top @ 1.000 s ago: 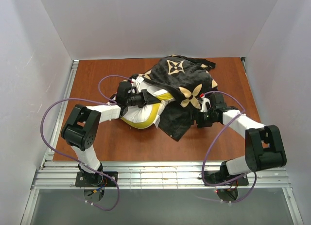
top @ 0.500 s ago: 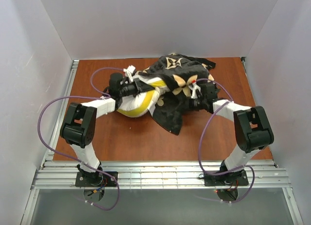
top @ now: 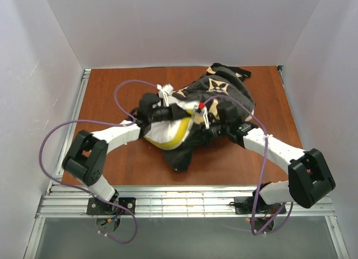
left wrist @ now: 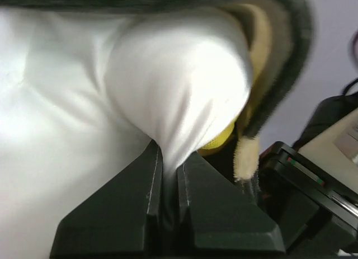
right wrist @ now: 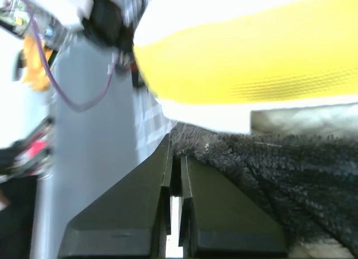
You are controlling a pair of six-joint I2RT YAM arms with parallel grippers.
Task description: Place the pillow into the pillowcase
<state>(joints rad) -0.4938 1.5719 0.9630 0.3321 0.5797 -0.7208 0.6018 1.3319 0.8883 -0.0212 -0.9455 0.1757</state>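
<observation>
Left wrist: your left gripper [left wrist: 168,158] pinches the pillow [left wrist: 84,102] tight, anchoring it. Your right gripper [right wrist: 176,158] sits closed at the pillowcase [right wrist: 268,175] hem, probably for pulling; can't tell if it caught.

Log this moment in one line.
left gripper shut on plump white yellow-banded pillow | right gripper shut at black flower-print plush pillowcase edge | pillow partly covered
</observation>
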